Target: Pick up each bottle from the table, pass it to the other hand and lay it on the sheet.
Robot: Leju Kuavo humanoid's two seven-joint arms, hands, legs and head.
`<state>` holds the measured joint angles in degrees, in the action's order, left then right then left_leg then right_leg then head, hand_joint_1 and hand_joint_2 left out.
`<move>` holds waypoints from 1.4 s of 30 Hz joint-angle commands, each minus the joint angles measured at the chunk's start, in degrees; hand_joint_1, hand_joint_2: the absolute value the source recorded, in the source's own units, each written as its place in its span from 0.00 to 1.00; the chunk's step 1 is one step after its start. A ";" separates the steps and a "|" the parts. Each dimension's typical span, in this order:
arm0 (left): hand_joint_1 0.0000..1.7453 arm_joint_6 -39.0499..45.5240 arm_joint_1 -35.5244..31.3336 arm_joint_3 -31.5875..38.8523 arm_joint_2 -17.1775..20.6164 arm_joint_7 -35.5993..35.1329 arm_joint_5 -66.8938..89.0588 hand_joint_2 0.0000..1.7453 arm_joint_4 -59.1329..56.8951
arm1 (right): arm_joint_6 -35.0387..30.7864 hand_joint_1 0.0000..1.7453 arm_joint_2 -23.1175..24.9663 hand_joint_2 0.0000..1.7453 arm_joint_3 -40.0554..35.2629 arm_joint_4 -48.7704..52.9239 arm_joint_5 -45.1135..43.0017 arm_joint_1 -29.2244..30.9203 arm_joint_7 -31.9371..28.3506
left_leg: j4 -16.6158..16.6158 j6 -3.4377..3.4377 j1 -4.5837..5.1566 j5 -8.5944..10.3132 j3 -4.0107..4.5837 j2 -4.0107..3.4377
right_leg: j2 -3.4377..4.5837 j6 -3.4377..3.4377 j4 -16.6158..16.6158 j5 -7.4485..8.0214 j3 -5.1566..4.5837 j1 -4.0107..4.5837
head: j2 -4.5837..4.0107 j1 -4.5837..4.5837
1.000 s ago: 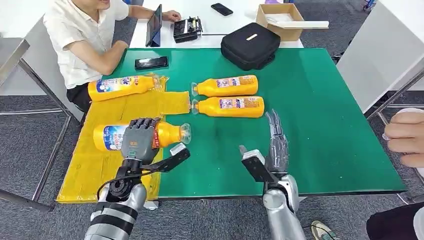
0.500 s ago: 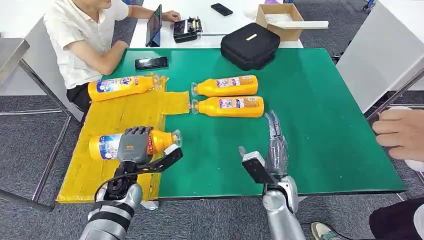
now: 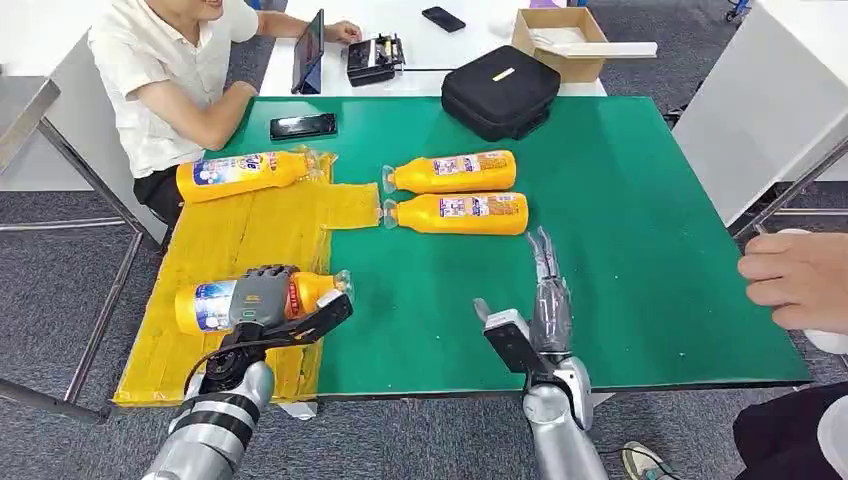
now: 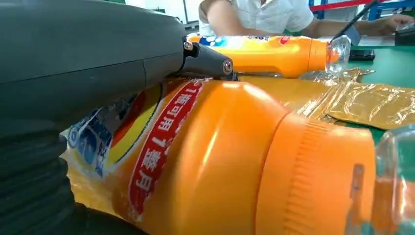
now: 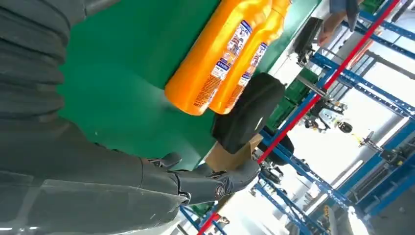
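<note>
Held bottle [image 3: 262, 301]: middle hidden under left hand [image 3: 262, 296]; label print partly readable. Seated person [image 3: 170, 70]: head cut off. Second person's hand [image 3: 795, 280]: cut by edge.

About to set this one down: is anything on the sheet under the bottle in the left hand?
Nothing visible. The left hand holds the bottle over bare yellow sheet; the other bottle on the sheet lies at its far end.

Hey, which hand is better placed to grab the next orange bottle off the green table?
The right hand, probably. It is open and empty over the green table, just short of the two orange plastic bottles lying there. The left hand holds another orange bottle over the yellow sheet.
</note>
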<state>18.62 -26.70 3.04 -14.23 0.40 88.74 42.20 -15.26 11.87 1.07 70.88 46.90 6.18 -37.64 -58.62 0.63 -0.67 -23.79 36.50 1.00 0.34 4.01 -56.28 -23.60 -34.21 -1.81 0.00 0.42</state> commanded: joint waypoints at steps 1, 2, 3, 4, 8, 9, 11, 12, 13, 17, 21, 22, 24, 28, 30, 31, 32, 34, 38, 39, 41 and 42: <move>0.00 -1.61 -2.01 2.11 1.54 2.13 0.56 1.00 -8.93 | 0.27 0.00 -0.97 1.00 -1.03 -4.64 -0.43 1.75 -0.64 | 0.09 -0.01 -0.05 -0.13 -0.44 -0.26 | 0.13 -0.28 0.13 -0.05 0.40 0.10 | 0.00 0.00; 0.00 -1.61 -2.01 2.11 1.54 2.13 0.56 1.00 -8.93 | 0.27 0.00 -0.97 1.00 -1.03 -4.64 -0.43 1.75 -0.64 | 0.06 0.00 -0.04 -0.08 -0.30 -0.15 | 0.06 -0.20 0.10 -0.03 0.30 0.08 | 0.00 0.00; 0.00 -1.61 -2.01 2.11 1.54 2.13 0.56 1.00 -8.93 | 0.27 0.00 -0.97 1.00 -1.03 -4.64 -0.43 1.75 -0.64 | 0.06 0.00 -0.05 -0.10 -0.38 -0.16 | 0.05 -0.25 0.11 -0.05 0.39 0.10 | 0.00 0.00; 0.00 -1.61 -2.01 2.11 1.54 2.13 0.56 1.00 -8.93 | 0.27 0.00 -0.97 1.00 -1.03 -4.64 -0.43 1.75 -0.64 | 0.07 0.01 -0.04 -0.08 -0.33 -0.14 | 0.07 -0.20 0.10 -0.03 0.34 0.07 | 0.00 0.00; 0.00 -2.45 -2.39 2.20 1.54 2.33 0.29 1.00 -9.61 | 0.22 0.00 -1.11 1.00 -0.96 -5.05 -0.71 2.01 -0.87 | 0.07 0.01 -0.02 -0.07 -0.39 -0.10 | 0.05 -0.19 0.10 -0.02 0.43 0.06 | 0.00 0.00; 0.00 -3.14 -2.68 1.46 1.76 2.61 0.91 1.00 -10.27 | 0.11 0.00 -1.19 1.00 -0.86 -5.62 -0.95 2.45 -1.17 | 0.08 0.00 -0.03 -0.09 -0.46 -0.14 | 0.07 -0.24 0.12 -0.02 0.49 0.08 | 0.00 0.00; 0.00 -4.61 -3.37 1.64 1.75 2.25 0.66 1.00 -11.58 | 0.27 0.00 -1.31 1.00 -0.88 -6.44 -1.14 3.06 -1.35 | 0.09 -0.01 -0.03 -0.08 -0.49 -0.13 | 0.05 -0.26 0.12 -0.01 0.52 0.08 | 0.00 0.00; 0.00 -5.08 -4.08 1.20 2.00 1.29 1.20 1.00 -12.71 | 0.49 0.00 -1.27 1.00 -0.90 -7.64 -1.24 3.80 -1.37 | 0.07 0.00 -0.02 -0.05 -0.39 -0.03 | -0.02 -0.18 0.10 0.00 0.44 0.06 | 0.00 0.00; 0.00 -4.75 -4.40 0.61 2.27 0.77 1.26 1.00 -13.32 | 0.57 0.00 -1.26 1.00 -0.99 -8.18 -1.16 4.11 -1.54 | 0.08 0.00 -0.02 -0.05 -0.45 -0.05 | -0.01 -0.21 0.10 -0.01 0.50 0.06 | 0.00 0.00; 0.00 -6.03 -4.90 0.33 2.56 0.43 1.15 1.00 -15.01 | 0.13 0.00 -1.48 1.00 -1.29 -9.80 -1.15 4.50 -2.34 | 0.11 0.00 -0.03 -0.04 -0.53 -0.09 | -0.04 -0.22 0.14 0.03 0.58 0.07 | 0.00 0.00; 0.00 -4.49 -4.37 0.28 2.55 1.02 1.09 1.00 -14.65 | -0.07 0.00 -1.63 1.00 -1.30 -10.38 -1.00 4.67 -2.33 | 0.09 0.03 -0.01 -0.02 -0.58 -0.01 | -0.12 -0.16 0.11 0.02 0.66 0.05 | 0.00 0.00; 0.00 -4.49 -4.37 0.28 2.55 1.02 1.09 1.00 -14.65 | -0.07 0.00 -1.63 1.00 -1.30 -10.38 -1.00 4.67 -2.33 | 0.14 0.02 -0.02 -0.02 -0.67 -0.10 | -0.06 -0.24 0.17 0.04 0.75 0.07 | 0.00 0.00; 0.00 -3.57 -3.43 0.31 2.09 2.20 0.57 1.00 -13.15 | -0.10 0.00 -1.57 1.00 -1.58 -9.84 -0.88 4.18 -2.34 | 0.13 0.02 -0.03 -0.02 -0.73 -0.11 | -0.05 -0.26 0.17 0.05 0.80 0.08 | 0.00 0.00; 0.00 -1.53 -0.15 -1.25 -0.08 4.59 -0.29 1.00 -5.18 | 0.32 0.00 -0.85 1.00 -1.25 -6.39 -1.22 2.04 -2.09 | 0.14 0.02 -0.01 -0.03 -0.76 -0.04 | -0.12 -0.25 0.16 0.01 0.83 0.06 | 0.00 0.00; 0.00 -0.56 1.75 -4.51 -0.68 5.35 0.79 1.00 0.66 | 0.51 0.00 -0.67 1.00 -1.00 -6.20 -1.19 1.84 -1.72 | 0.09 0.03 -0.02 -0.04 -0.71 0.05 | -0.21 -0.22 0.12 -0.03 0.81 0.06 | 0.00 0.00; 0.00 0.77 3.22 -8.06 -0.35 5.12 1.26 1.00 4.60 | 0.29 0.00 -0.66 1.00 -0.93 -5.87 -0.81 1.56 -1.33 | 0.06 0.04 -0.01 -0.02 -0.65 0.14 | -0.27 -0.15 0.08 -0.04 0.76 0.04 | 0.00 0.00; 0.00 2.45 4.55 -9.74 -0.75 5.01 1.26 1.00 8.04 | 0.20 0.00 -0.56 1.00 -0.80 -5.25 -0.69 1.11 -1.09 | 0.06 0.04 -0.01 -0.03 -0.67 0.10 | -0.25 -0.20 0.09 -0.05 0.76 0.05 | 0.00 0.00; 0.00 3.74 7.09 -14.28 -0.58 4.03 1.26 1.00 14.76 | 0.24 0.00 -0.26 1.00 -0.57 -3.90 -0.44 0.32 -0.50 | 0.01 0.05 -0.01 -0.06 -0.59 0.15 | -0.30 -0.18 0.05 -0.09 0.70 0.05 | 0.00 0.00; 0.00 6.34 9.08 -19.25 0.65 2.23 1.26 1.00 19.20 | 0.62 0.00 -0.26 1.00 -1.60 -3.15 0.89 -0.61 0.21 | -0.07 0.02 -0.06 -0.14 -0.51 0.04 | -0.25 -0.27 0.00 -0.13 0.57 0.11 | 0.00 0.00; 0.00 7.22 9.15 -19.91 0.98 1.87 1.26 1.00 19.48 | 0.67 0.00 -0.20 1.00 -1.77 -3.01 0.91 -0.72 0.30 | -0.05 0.02 -0.06 -0.19 -0.61 0.05 | -0.30 -0.34 0.02 -0.20 0.67 0.13 | 0.00 0.00; 0.00 8.90 9.58 -20.55 1.01 1.67 1.26 1.00 20.22 | 0.80 0.00 0.05 1.00 -1.88 -2.59 0.85 -1.06 0.62 | 0.01 0.02 -0.03 -0.08 -0.32 0.07 | -0.22 -0.23 0.05 -0.08 0.40 0.08 | 0.00 0.00; 0.00 9.13 9.65 -20.67 1.04 1.70 1.26 1.00 20.39 | 0.81 0.00 0.07 1.00 -1.92 -2.57 0.87 -1.07 0.68 | 0.02 0.01 -0.04 -0.14 -0.41 -0.03 | -0.15 -0.28 0.06 -0.10 0.48 0.10 | 0.00 0.02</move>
<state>24.46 -20.71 -7.70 -15.28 3.36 89.39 52.81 -15.10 12.00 0.55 67.23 47.34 6.00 -37.79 -58.61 0.66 -0.66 -23.77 36.34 1.21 0.06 4.00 -56.27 -23.61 -33.95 -1.82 0.00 0.44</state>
